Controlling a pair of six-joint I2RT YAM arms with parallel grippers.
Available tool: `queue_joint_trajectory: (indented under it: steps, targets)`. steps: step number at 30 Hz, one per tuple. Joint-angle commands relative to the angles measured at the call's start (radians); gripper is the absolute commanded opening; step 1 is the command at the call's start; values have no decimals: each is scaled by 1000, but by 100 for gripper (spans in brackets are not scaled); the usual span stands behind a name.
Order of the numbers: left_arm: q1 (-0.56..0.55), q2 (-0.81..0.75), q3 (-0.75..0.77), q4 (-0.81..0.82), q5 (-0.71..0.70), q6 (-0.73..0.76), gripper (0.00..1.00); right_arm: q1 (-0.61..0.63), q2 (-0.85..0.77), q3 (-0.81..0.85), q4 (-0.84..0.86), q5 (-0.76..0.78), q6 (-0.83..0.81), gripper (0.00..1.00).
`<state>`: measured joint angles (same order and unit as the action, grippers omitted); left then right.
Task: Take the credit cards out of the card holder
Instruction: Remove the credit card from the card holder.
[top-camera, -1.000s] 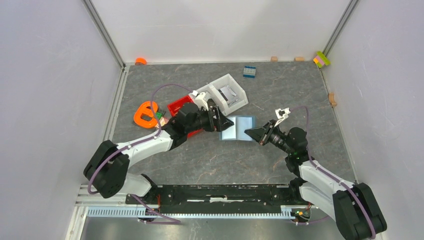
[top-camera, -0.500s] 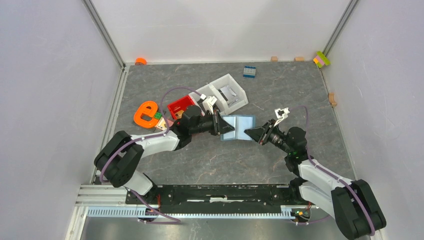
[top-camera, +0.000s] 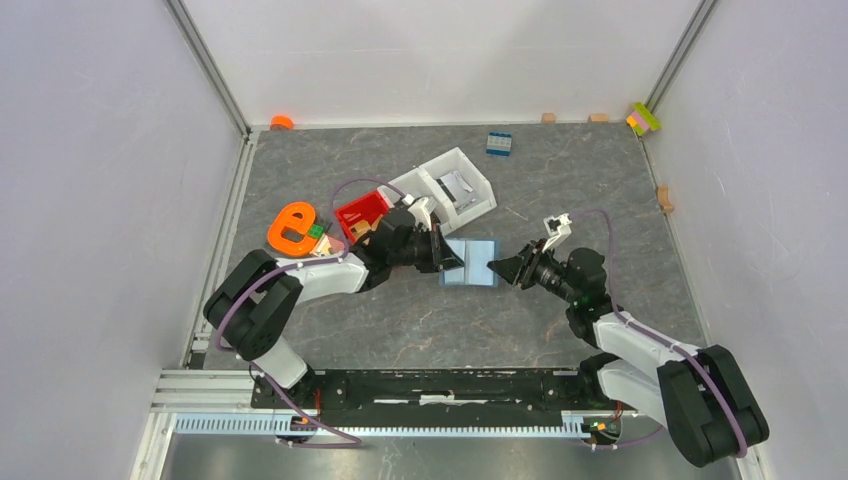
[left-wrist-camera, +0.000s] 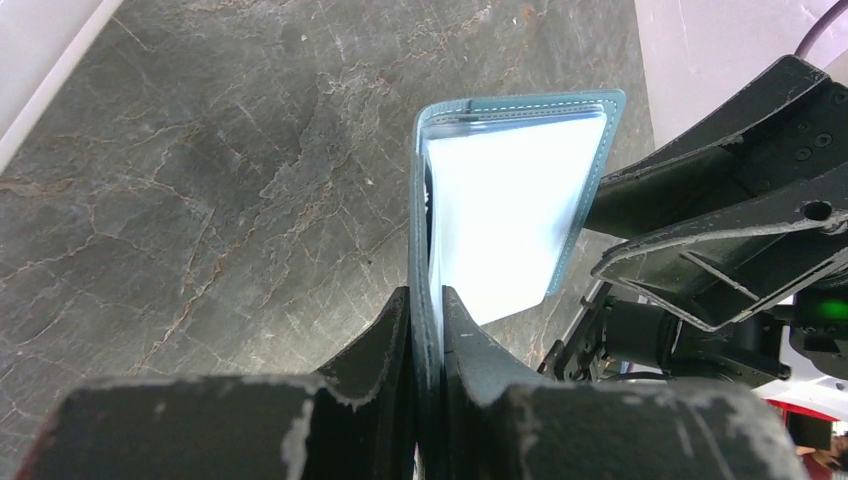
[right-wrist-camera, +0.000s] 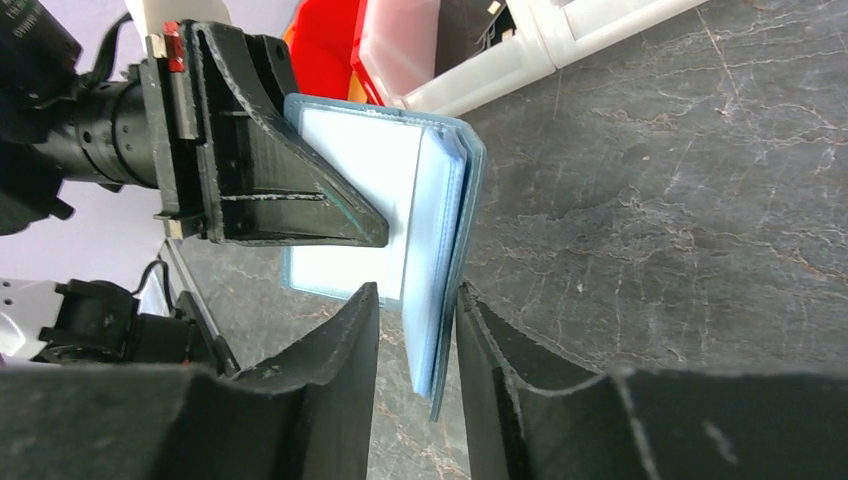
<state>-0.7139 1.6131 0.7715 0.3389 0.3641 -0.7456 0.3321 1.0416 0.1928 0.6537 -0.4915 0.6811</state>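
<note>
The card holder (top-camera: 470, 262), teal with a pale blue inside, is spread open mid-table between my two grippers. My left gripper (top-camera: 452, 258) is shut on its left flap; in the left wrist view the jaws (left-wrist-camera: 428, 300) pinch the teal edge, and the card holder (left-wrist-camera: 510, 190) stretches away from them. My right gripper (top-camera: 497, 267) stands open around the right flap. In the right wrist view that flap of the card holder (right-wrist-camera: 440, 230) hangs between the right gripper's (right-wrist-camera: 415, 300) fingers with a gap on each side. The credit cards are hidden.
Behind the left gripper stand a white bin (top-camera: 455, 185) and a red bin (top-camera: 360, 212). An orange ring-shaped piece (top-camera: 292, 228) lies at the left. A blue studded brick (top-camera: 498, 143) sits near the back. A wooden block (top-camera: 664, 197) lies by the right wall.
My left gripper has moved lower and closed on the card holder's left flap. My right gripper's jaws have parted from the right flap.
</note>
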Motion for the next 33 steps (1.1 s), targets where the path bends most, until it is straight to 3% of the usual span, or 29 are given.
queue_joint_trajectory:
  steps: [1,20,33]
  targets:
    - [-1,-10,38,9,-11,23,10,8,26,46,10,5,-24,35]
    - [-1,5,19,166,135,-30,9,91,96,111,-57,38,-93,25]
    - [56,31,-10,177,118,-104,9,123,11,131,-149,138,-148,61]
